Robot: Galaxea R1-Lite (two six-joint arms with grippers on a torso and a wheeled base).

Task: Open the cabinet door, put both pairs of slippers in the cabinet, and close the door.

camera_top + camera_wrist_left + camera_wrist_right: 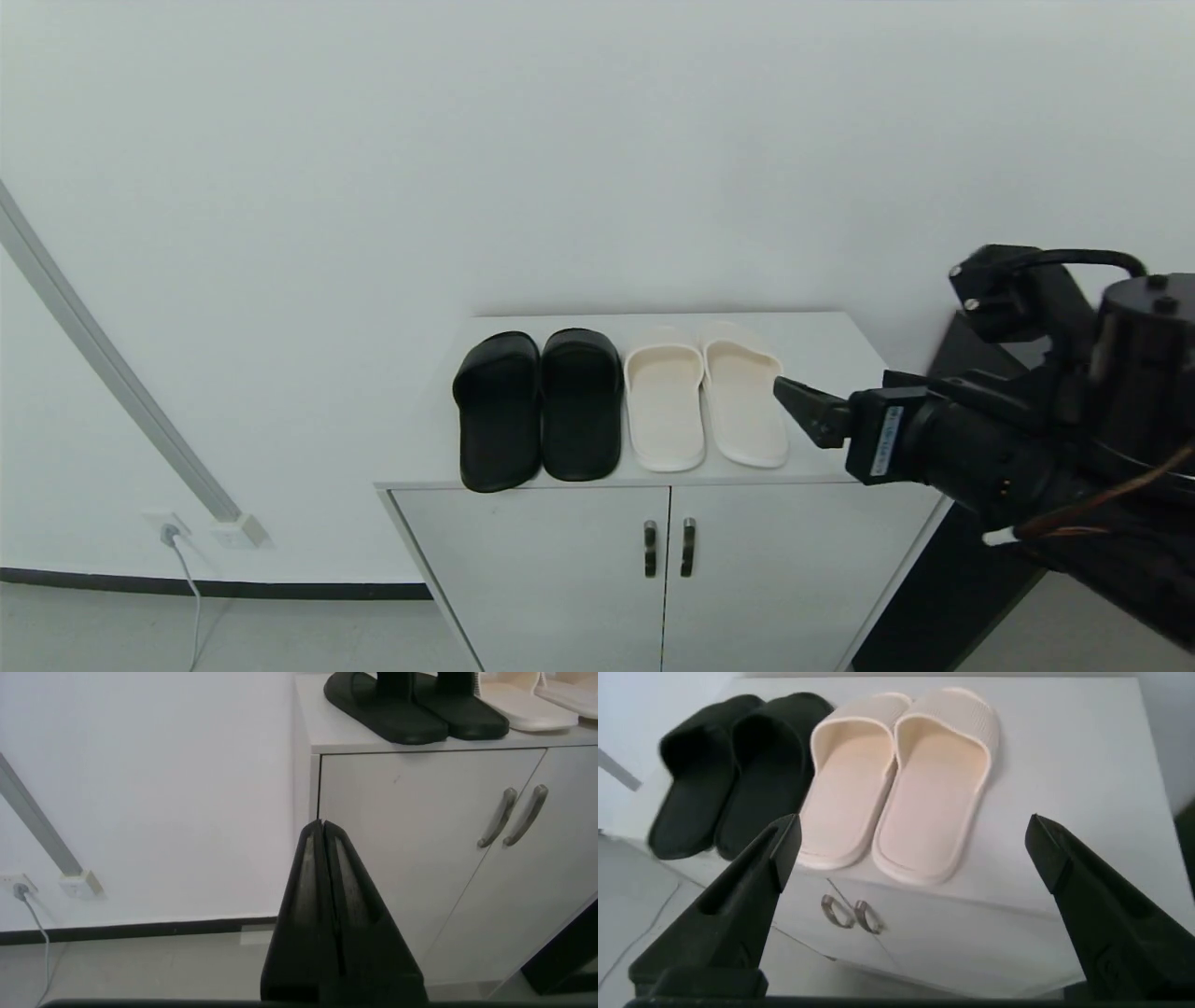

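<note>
The head view gives me the top and upper part of the white cabinet (653, 597) against the wall, both doors shut, with the right arm (980, 448) reaching in from the right at the height of the cabinet top. The left wrist view sits lower and off the cabinet's left front corner. It shows me the left side panel, a grey conduit (37, 821) running down the wall and a wall socket (19, 889) with a cable plugged in. The right wrist view looks down on the cabinet top from the front.

The right jaws are released and spread wide. In the right wrist view the white slippers (901, 779) lie between them but farther off, untouched. From the head view, their tip is just beside the right-hand white slipper; I cannot tell whether it is touching. The left jaws are clenched on nothing, pointing at the cabinet's left front edge, well apart from both pairs.

Both pairs stand on the cabinet top, toes towards the wall. The black slippers (540, 411) are on the left, their heels at the front edge. The white slippers (705, 401) are just beside them on the right. All four are open-heeled slides with a broad strap. Two small dark handles (668, 548) sit side by side where the doors meet.
</note>
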